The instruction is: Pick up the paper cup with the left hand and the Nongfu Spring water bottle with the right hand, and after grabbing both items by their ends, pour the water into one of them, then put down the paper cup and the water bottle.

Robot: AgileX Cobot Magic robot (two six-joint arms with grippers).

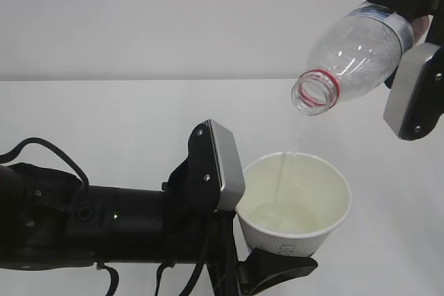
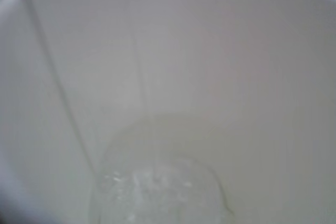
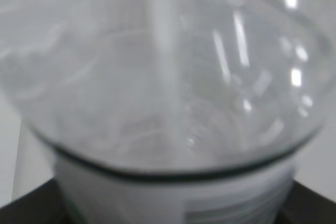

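Now you are looking at the pour itself, well past both pickups. The left hand (image 1: 267,254), on its thick black arm, is gripping the paper cup (image 1: 295,202) low on its wall and holding it upright in the air. The right hand (image 1: 409,53) is clamping the Nongfu Spring water bottle (image 1: 350,53) around its body and tilting it mouth-down, above and just right of the cup. A thin stream of the water (image 1: 281,178) is falling into the cup and pooling at its bottom. Ending the pour and setting both items down are what is remaining, I judge. The bottle's base end is partly hidden behind the right gripper, and both wrist views are showing you only blurred close-ups, but the fingertips themselves are showing in the exterior view.
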